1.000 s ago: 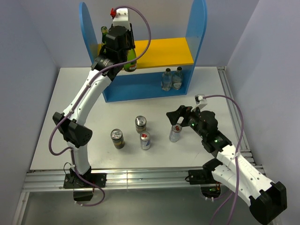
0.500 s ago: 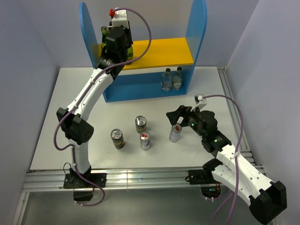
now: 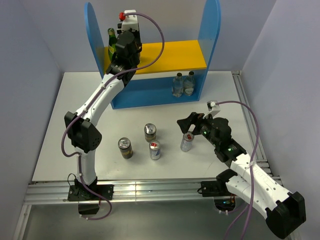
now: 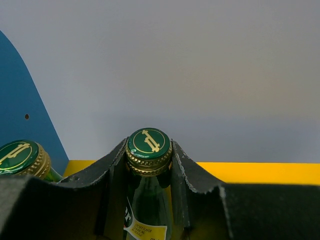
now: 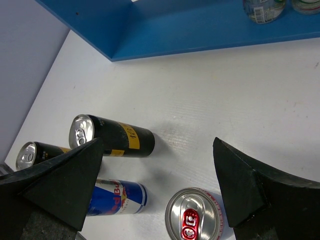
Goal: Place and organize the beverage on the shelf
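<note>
Left jaws clamp the green bottle [image 4: 148, 146] at its neck.

Bright, even light, soft shadows beside the cans [image 5: 112, 136], views sharp, slight glare on can tops

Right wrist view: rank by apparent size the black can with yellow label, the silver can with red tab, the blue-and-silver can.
1. Black can with yellow label: its whole side shows.
2. Silver can with red tab: nearest the camera, cut by the frame edge.
3. Blue-and-silver can: partly hidden, so second versus third is unsure.
</note>
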